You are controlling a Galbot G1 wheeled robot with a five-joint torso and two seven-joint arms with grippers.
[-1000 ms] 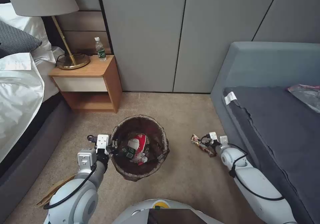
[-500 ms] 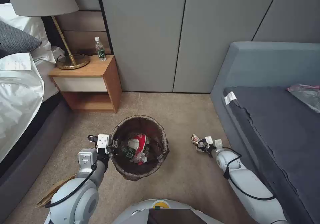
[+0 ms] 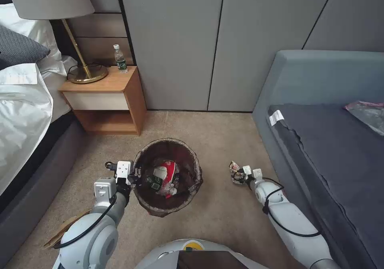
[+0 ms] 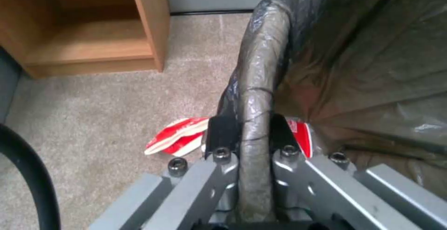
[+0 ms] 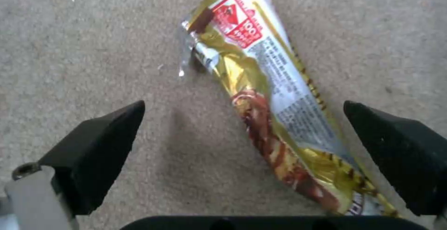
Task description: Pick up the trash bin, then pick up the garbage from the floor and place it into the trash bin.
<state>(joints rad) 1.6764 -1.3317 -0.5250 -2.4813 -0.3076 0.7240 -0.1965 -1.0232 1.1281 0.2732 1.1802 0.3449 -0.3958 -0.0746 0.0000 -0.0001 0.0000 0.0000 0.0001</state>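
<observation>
The trash bin (image 3: 188,189), lined with a dark bag, stands mid-carpet holding a red-white carton (image 3: 169,171) and a green-label bottle (image 3: 154,182). My left gripper (image 3: 135,177) is shut on the bin's bagged rim (image 4: 255,90), one finger on each side. Another red-white carton (image 4: 174,141) lies on the carpet just outside that rim. To the bin's right, a gold-brown snack wrapper (image 3: 233,167) lies flat. My right gripper (image 3: 241,177) hovers low over this wrapper (image 5: 270,111), open, with its black fingertips (image 5: 97,149) straddling it. Tan cardboard (image 3: 64,229) lies by my left arm.
A wooden nightstand (image 3: 108,101) with a lamp (image 3: 86,75) and a bottle (image 3: 120,59) stands at the back left beside a white-sheeted bed (image 3: 20,113). A grey-blue sofa bed (image 3: 332,149) lines the right, close to my right arm. Grey wall panels (image 3: 208,41) close the back.
My right gripper has shifted left and slightly nearer, settling over the snack wrapper. The left gripper and the bin have stayed put.
</observation>
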